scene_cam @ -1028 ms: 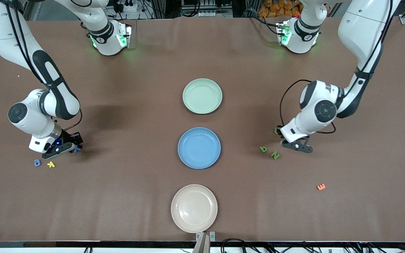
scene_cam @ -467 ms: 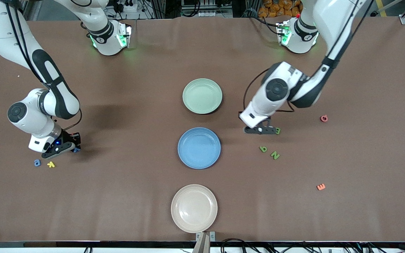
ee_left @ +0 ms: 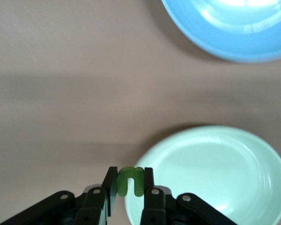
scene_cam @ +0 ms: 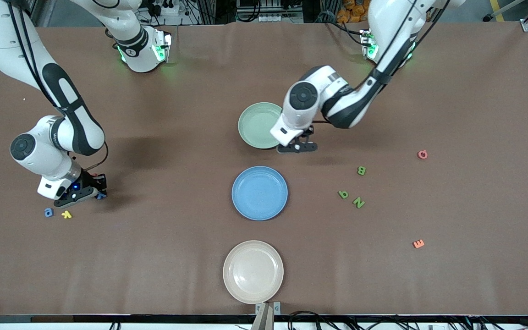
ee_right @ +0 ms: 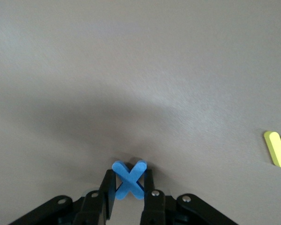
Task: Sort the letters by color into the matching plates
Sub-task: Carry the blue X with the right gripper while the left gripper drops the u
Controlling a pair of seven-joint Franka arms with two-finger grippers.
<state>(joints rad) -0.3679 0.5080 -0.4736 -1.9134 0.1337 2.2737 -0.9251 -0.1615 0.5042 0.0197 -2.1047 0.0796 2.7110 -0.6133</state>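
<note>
Landmark: blue plate (scene_cam: 259,193), mid-table.

Left gripper (scene_cam: 297,147) up over table at rim of green plate (scene_cam: 257,124), which lies farther from front camera than blue plate. Fingers clamped on green letter (ee_left: 130,181), arch-shaped, upright between pads.

Right gripper (scene_cam: 93,193) low at table, toward right arm's end from blue plate. Fingers clamped on blue X (ee_right: 129,179).

Blue letter (scene_cam: 49,212) and yellow letter (scene_cam: 66,214) near right gripper.

Three green letters on table toward left arm's end from blue plate: B (scene_cam: 361,170), q-like one (scene_cam: 343,194), N (scene_cam: 359,202).

Beige plate (scene_cam: 253,271) nearer front camera than blue plate.

Green letter (ee_left: 129,182) over mint plate (ee_left: 215,173) rim.
</note>
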